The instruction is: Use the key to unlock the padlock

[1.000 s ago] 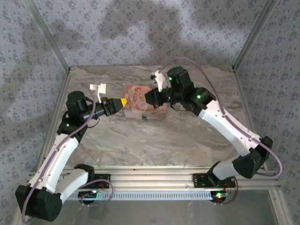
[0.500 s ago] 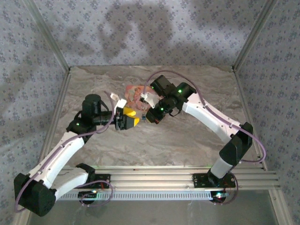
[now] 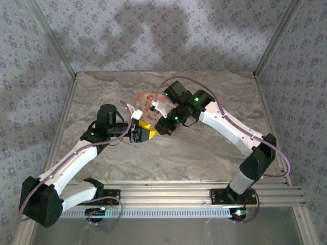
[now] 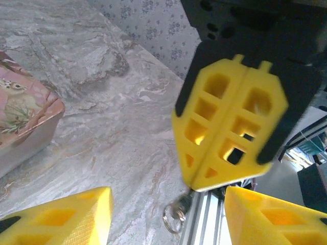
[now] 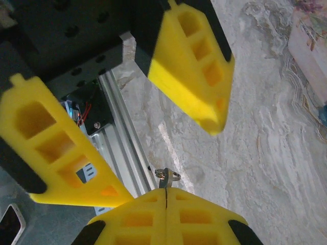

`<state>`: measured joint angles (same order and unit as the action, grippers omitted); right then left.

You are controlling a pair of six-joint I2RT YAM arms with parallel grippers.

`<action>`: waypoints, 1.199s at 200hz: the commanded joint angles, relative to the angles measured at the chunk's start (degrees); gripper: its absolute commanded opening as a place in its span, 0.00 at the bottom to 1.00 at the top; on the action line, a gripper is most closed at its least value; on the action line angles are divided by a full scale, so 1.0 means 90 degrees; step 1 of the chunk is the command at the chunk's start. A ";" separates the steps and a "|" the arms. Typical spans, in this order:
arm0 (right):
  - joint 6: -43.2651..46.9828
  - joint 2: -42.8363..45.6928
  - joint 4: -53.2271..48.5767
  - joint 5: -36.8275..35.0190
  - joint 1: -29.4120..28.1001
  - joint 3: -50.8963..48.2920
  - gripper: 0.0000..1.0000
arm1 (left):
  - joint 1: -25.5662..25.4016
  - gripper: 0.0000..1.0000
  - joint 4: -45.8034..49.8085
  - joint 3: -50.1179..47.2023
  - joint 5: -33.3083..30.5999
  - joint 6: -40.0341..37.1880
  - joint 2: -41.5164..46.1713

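The key (image 5: 166, 177), small and silvery with a ring, sticks out of my right gripper (image 5: 166, 191), which is shut on it. In the left wrist view the same shut yellow fingers (image 4: 230, 122) hang over the table with the key ring (image 4: 176, 217) below them. My left gripper (image 4: 168, 224) is open, its two fingers (image 5: 194, 61) spread on either side of the key without touching it. From above, the left gripper (image 3: 144, 133) and the right gripper (image 3: 162, 127) meet tip to tip in front of the box. A blue-green sliver, apparently the padlock (image 5: 323, 113), shows beside the box.
The pink picture-lidded tan box (image 3: 145, 100) stands behind the grippers, partly covered by the right arm, and shows as the box (image 4: 25, 117) at the left. The aluminium rail (image 5: 120, 148) runs along the near table edge. Marbled tabletop (image 3: 204, 148) lies open to the right.
Both arms have come away from the box and met in front of it. The left gripper has moved right, up to the key, and its jaws have narrowed slightly.
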<state>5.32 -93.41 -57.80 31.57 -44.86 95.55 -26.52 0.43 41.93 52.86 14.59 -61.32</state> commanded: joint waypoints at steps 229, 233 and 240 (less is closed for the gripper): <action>-0.5153 0.1618 0.4717 -0.1677 0.0727 -0.2641 0.58 | 0.0001 0.00 -0.1522 -0.0719 -0.1326 0.1961 0.0265; -0.5374 0.1625 0.4846 -0.1688 0.0715 -0.2757 0.58 | -0.0018 0.00 -0.1593 -0.0775 -0.1410 0.2010 0.0295; -0.5682 0.1603 0.5036 -0.1666 0.0676 -0.2909 0.58 | -0.0032 0.00 -0.1672 -0.0846 -0.1507 0.2073 0.0342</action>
<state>-27.99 -79.35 -23.64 22.85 -38.11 74.63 -26.30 -8.36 36.05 46.28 27.92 -60.51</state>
